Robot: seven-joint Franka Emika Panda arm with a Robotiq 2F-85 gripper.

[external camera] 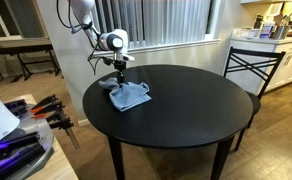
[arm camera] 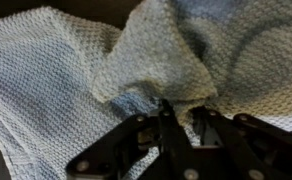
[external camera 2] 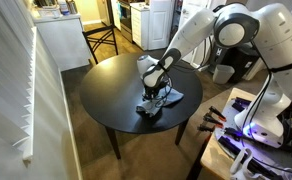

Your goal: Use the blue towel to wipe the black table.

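My fingers point(arm camera: 169, 116) are clenched on a raised fold of the blue towel point(arm camera: 66, 70). Condition: pale blue-grey, coarse woven texture, crumpled, and bunched into a peak at the pinch. In both exterior views the blue towel point(external camera: 131, 97) point(external camera 2: 164, 101) lies on the round black worktop point(external camera: 191, 110), near its rim.

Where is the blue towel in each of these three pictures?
In an exterior view: blue towel lies left on the black table.
In an exterior view: blue towel near the table's right edge.
Wrist view: blue towel fills the picture.
Shared landmark: the pincer, directly on it.
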